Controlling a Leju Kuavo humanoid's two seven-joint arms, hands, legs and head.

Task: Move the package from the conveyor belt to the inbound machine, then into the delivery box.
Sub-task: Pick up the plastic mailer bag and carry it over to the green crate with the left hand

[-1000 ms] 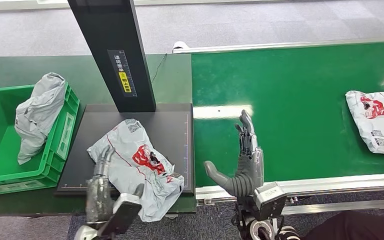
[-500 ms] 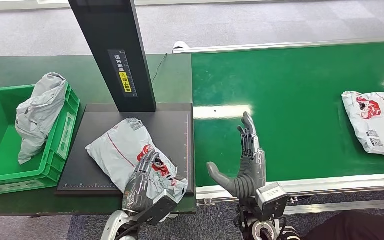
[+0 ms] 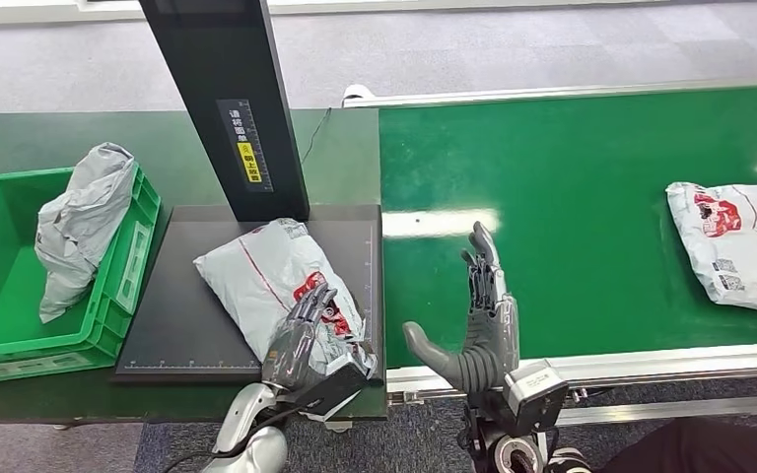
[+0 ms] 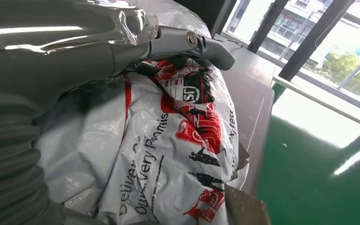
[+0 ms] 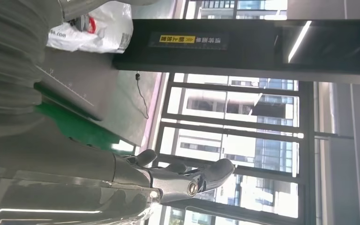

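White plastic package (image 3: 278, 283) lies diagonally on scanner plate (image 3: 185, 315), left hand (image 3: 303, 340) gripping it

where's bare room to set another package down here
Free: the conveyor belt between the right hand and the far package. Crowded: the black scanner plate, under the left hand and its package.
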